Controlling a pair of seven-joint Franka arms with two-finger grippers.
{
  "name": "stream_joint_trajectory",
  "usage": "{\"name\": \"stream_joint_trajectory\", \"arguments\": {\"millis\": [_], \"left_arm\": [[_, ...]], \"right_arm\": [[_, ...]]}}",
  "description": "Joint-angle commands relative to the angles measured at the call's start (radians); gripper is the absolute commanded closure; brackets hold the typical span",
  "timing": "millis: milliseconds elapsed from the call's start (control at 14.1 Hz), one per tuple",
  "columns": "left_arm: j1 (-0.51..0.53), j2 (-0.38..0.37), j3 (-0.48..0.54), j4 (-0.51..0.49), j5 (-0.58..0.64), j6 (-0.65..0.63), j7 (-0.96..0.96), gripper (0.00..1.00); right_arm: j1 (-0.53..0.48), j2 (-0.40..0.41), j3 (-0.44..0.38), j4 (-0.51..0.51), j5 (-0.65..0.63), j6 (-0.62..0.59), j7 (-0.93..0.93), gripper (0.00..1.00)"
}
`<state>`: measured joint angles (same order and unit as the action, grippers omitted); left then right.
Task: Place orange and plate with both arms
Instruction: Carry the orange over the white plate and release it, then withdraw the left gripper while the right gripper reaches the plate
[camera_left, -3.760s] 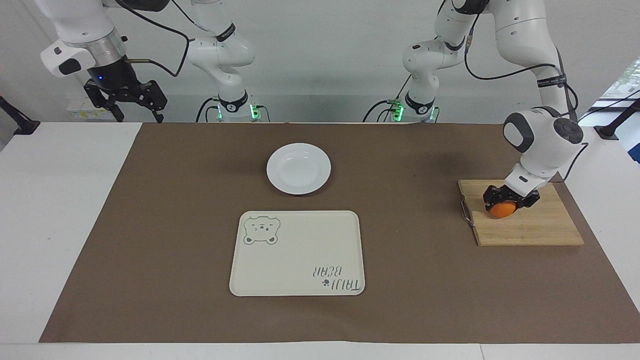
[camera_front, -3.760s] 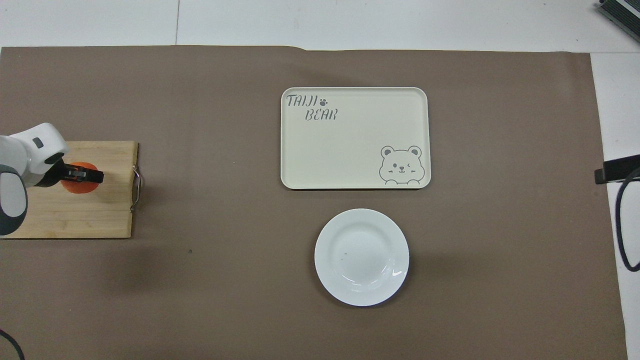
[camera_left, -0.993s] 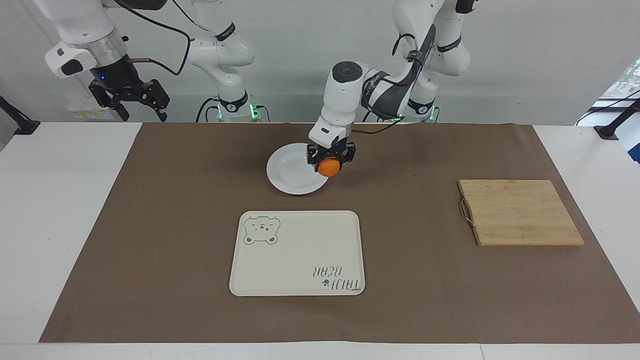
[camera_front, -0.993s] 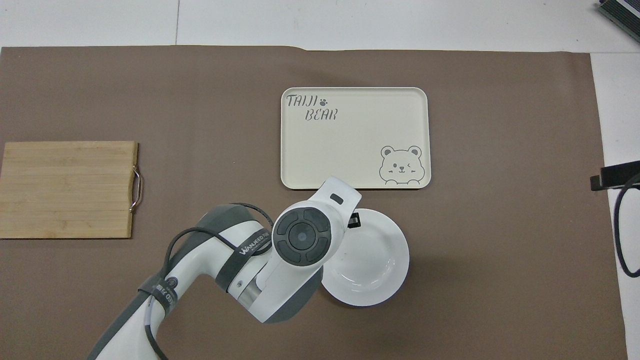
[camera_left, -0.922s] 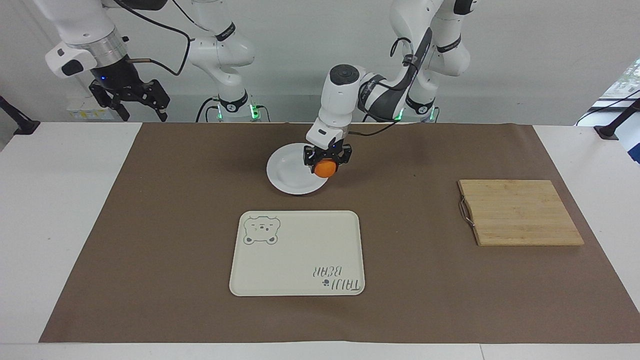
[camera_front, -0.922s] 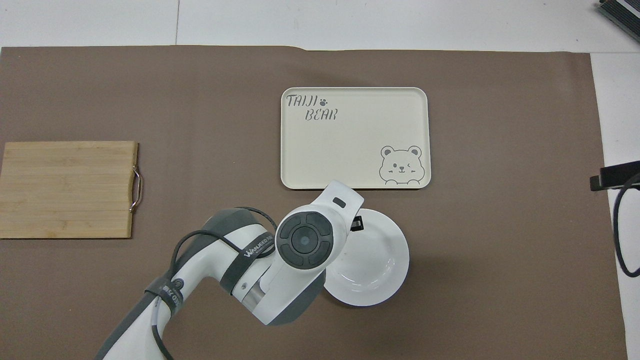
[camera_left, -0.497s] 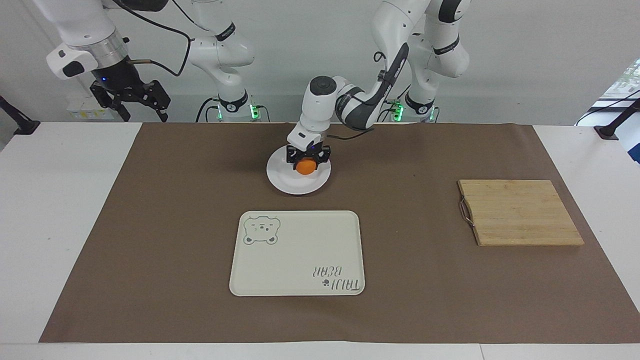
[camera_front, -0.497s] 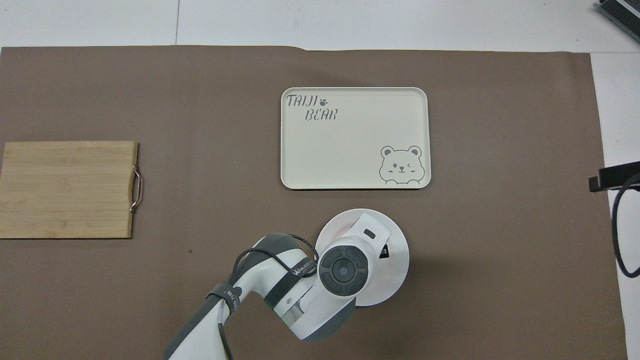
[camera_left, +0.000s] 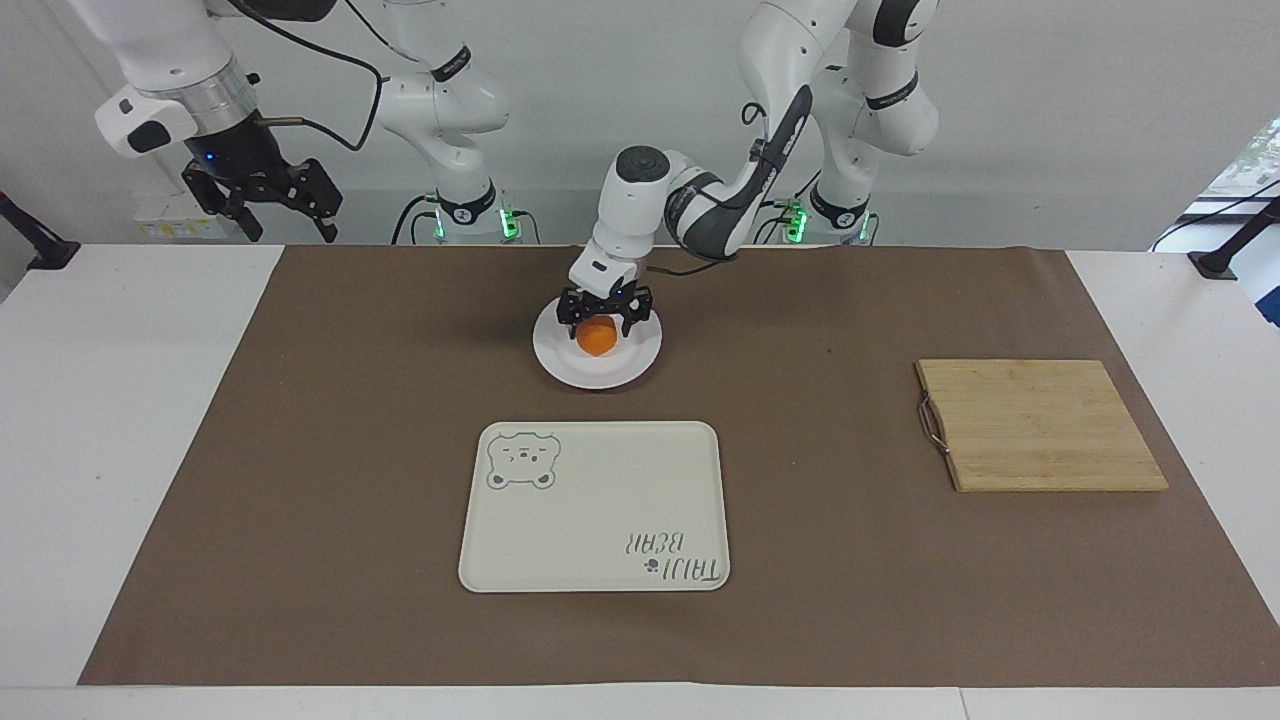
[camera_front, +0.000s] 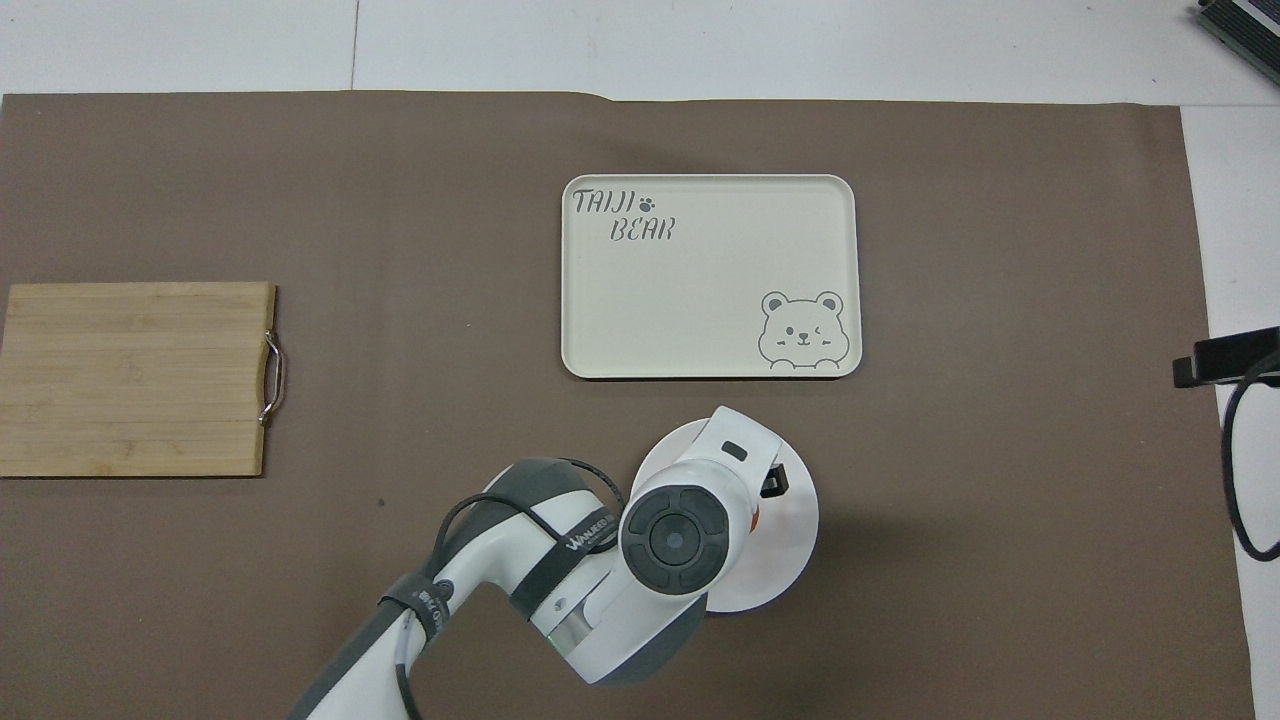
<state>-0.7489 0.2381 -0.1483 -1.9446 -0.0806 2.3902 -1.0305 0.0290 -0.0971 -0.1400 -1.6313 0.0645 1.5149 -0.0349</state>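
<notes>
The left end effector is hanging low over the white plate, its black fingers standing spread wide on either side of the orange without gripping it. The orange is sitting on the plate, directly beneath this end effector, roughly at the plate's middle. In the overhead view the left arm's white wrist is covering most of the plate, and only a sliver of the orange is peeking out beside it.

Just outward from the left end effector, farther from the robots, a cream rectangular tray printed with a bear face is lying flat on the brown mat that is covering the worktop. Well apart from the end effector, toward the left arm's end of the worktop, a wooden cutting board with a metal handle is lying on the mat.

The right end effector is waiting up in the air, well away from the plate, over the edge of the worktop at the right arm's end, its fingers standing spread apart and holding nothing.
</notes>
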Motion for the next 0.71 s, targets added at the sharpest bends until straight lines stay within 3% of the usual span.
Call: {"name": "stream_joint_trajectory", "arguments": {"millis": [0, 639], "left_arm": [[0.097, -0.085, 0.006, 0.044, -0.008, -0.159, 0.041, 0.00], [0.492, -0.126, 0.012, 0.193, -0.001, -0.344, 0.533, 0.00]], "right_arm": [[-0.030, -0.041, 0.003, -0.073, 0.098, 0.017, 0.004, 0.00], [-0.034, -0.082, 0.010, -0.323, 0.426, 0.146, -0.064, 0.00]]}}
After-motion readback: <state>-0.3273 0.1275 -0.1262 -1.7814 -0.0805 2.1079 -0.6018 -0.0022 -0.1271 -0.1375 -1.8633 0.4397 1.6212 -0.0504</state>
